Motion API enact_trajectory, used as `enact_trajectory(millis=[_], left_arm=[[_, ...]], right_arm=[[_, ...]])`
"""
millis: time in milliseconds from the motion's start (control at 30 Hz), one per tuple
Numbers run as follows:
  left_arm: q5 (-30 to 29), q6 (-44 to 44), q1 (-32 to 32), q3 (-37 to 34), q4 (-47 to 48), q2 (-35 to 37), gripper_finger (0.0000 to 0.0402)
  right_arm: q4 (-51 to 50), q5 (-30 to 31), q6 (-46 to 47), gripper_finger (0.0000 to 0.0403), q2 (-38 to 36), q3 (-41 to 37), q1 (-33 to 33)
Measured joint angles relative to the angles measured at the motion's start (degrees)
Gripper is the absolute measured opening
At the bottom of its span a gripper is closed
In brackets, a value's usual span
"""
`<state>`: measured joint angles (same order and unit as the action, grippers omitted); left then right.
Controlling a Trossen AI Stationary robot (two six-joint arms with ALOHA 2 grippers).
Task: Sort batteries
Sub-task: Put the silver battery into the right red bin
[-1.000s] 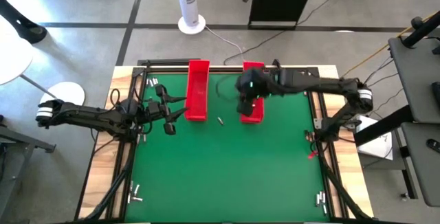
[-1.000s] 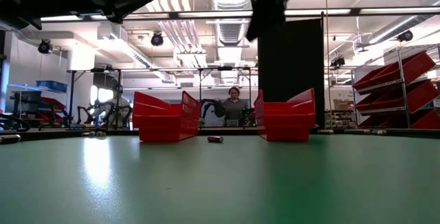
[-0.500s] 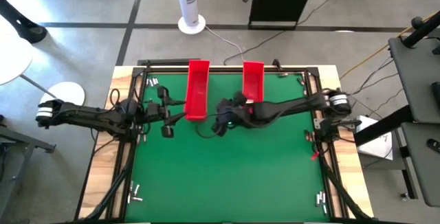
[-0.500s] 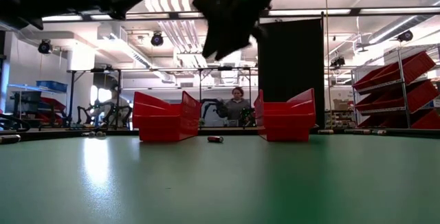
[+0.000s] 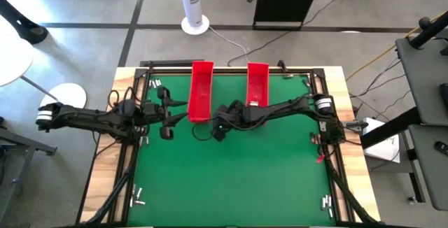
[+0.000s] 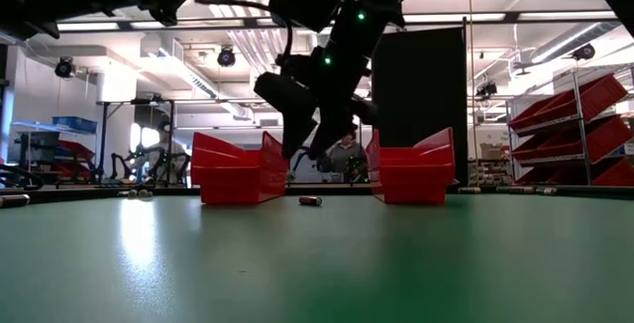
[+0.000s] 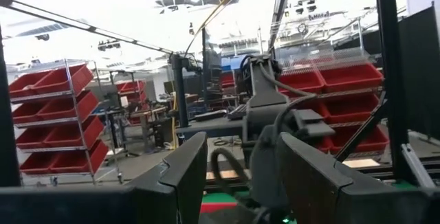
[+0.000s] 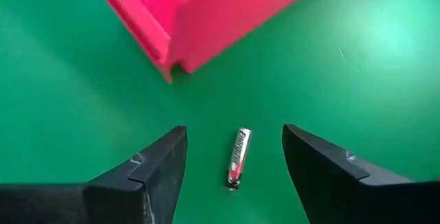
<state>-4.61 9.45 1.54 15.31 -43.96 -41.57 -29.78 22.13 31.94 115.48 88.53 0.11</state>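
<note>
Green tabletop (image 8: 357, 59) lies under my right claw (image 8: 234, 159), which has swung from the red tray (image 5: 257, 81) and spread wide; one battery (image 8: 237, 159) lies between its fingers, ready for pickup; my left claw (image 5: 166, 119) waits alongside, parted.

The table (image 5: 231, 179) is showing a matt green mat, smooth and faintly sheened, lying inside a border of pale raw wood (image 5: 101, 179). The two red trays (image 5: 201, 88) are looking like smooth, slightly glossy moulded plastic, and the battery (image 8: 238, 158) lying on the mat is gleaming with a shiny metallic wrap. The right claw (image 8: 234, 172) is showing dull, matt black fingers (image 8: 148, 172), seemingly hard plastic.
</note>
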Motion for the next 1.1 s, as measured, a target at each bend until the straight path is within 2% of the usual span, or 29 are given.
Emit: enact_trajectory(millis=[167,300,733,1033,1100], left_arm=[[1.2,-1.0,0.0,0.0,-0.2,0.4,0.0158],[1.2,-1.0,0.0,0.0,-0.3,0.4,0.0158],[1.2,-1.0,0.0,0.0,-1.1,0.4,0.0158],[1.2,-1.0,0.0,0.0,-1.6,0.4,0.0158],[1.2,-1.0,0.0,0.0,-1.7,0.4,0.0158]], right_arm=[[-2.2,-2.8,1.0,0.0218,0.0,0.0,-1.3],[-2.2,-6.9,-1.7,0.0217,0.0,0.5,-1.7],[-10.0,-7.2,-8.3,0.0216,-0.1,6.0,-1.9],[-13.4,-9.4,-15.7,0.0233,-0.1,9.4,-4.0],[-13.8,-11.6,-15.7,0.0237,-0.1,9.6,-4.5]])
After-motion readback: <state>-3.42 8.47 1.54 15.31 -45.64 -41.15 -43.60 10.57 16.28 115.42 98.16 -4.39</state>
